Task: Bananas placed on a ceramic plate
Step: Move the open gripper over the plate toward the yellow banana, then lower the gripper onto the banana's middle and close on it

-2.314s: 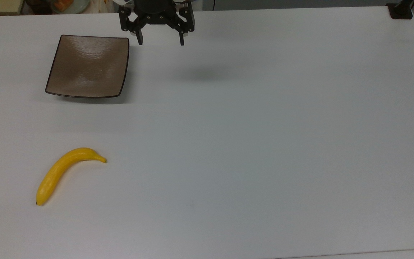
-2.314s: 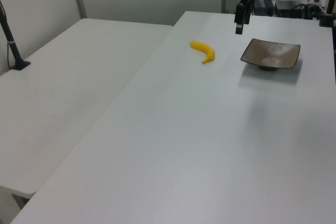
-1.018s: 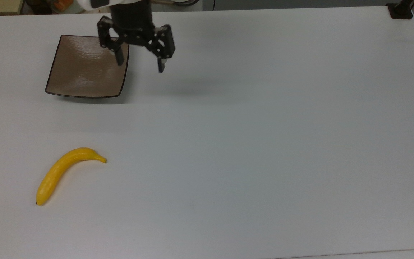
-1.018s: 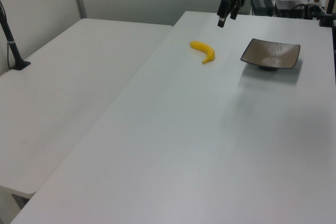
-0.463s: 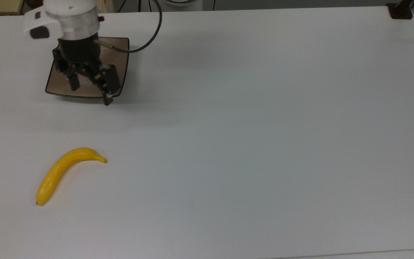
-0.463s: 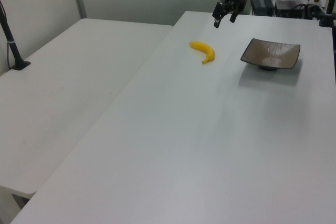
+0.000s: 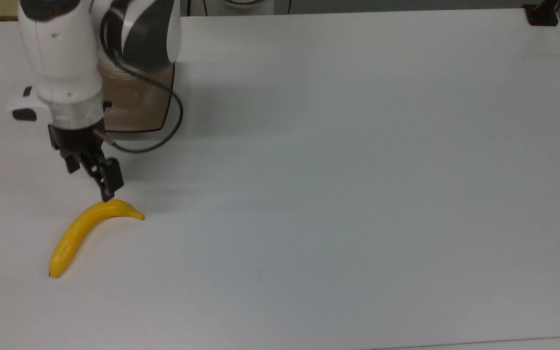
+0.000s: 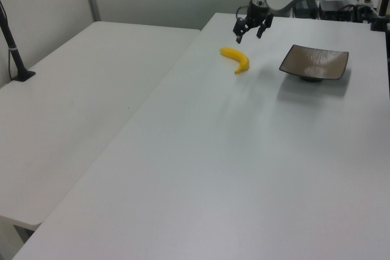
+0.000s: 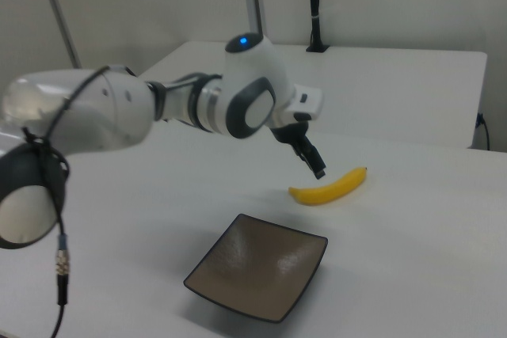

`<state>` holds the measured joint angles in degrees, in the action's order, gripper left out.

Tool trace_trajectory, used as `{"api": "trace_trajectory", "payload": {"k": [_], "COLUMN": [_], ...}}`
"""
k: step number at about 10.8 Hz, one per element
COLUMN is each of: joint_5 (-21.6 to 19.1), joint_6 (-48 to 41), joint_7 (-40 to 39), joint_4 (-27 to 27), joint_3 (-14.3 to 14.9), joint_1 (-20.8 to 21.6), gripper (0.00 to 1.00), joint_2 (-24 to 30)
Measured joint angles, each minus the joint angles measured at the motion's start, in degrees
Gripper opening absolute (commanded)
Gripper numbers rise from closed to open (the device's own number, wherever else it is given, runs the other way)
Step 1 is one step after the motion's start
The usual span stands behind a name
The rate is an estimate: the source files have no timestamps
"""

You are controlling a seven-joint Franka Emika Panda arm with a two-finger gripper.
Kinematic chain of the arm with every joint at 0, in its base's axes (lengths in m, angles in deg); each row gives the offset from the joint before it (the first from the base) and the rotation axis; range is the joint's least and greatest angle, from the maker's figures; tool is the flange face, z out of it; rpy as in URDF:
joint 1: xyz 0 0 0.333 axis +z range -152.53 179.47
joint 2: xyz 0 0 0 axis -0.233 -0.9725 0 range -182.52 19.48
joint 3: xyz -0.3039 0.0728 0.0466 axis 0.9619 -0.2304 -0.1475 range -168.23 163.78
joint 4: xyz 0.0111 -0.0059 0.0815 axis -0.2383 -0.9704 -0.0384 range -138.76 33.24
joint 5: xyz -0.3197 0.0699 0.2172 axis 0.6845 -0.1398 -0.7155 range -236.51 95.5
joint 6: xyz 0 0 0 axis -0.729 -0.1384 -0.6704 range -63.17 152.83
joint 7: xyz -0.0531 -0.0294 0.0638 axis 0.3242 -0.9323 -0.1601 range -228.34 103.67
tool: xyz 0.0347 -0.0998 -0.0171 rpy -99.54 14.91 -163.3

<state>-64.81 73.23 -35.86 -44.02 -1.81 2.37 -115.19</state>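
- Banana: lies flat on the white tabletop, well apart from the ceramic plate, untouched.
- Ceramic plate: upright on the tabletop, nothing in it; in the top view the arm overlaps its left part.
- Jaws: apart, holding nothing, hanging above the tabletop just beside the banana's stem end, on the side toward the plate.
- Cable: loops from the wrist across the plate's edge.
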Motion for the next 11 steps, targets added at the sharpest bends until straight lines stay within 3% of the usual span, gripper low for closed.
{"api": "trace_trajectory", "payload": {"k": [3,6,7,8,9,11], "joint_5": [4.54,5.39,5.39,5.74,6.21,6.46], "joint_6": [5.99,6.07,6.07,6.07,6.1,8.77], "joint_7": [7.18,8.87,8.88,8.88,8.88,8.89], "joint_4": [3.48,6.5,7.39,7.85,8.09,8.42], "joint_3": [-0.02,-0.02,0.0,0.0,0.0,0.0], "joint_1": [-0.11,-0.21,-0.39,-0.58,-0.64,-0.64], "gripper": [1.0,0.99,0.75,0.37,0.2,0.1], "joint_2": [-7.16,-11.07,-12.05,-12.87,-13.49,-14.09]}}
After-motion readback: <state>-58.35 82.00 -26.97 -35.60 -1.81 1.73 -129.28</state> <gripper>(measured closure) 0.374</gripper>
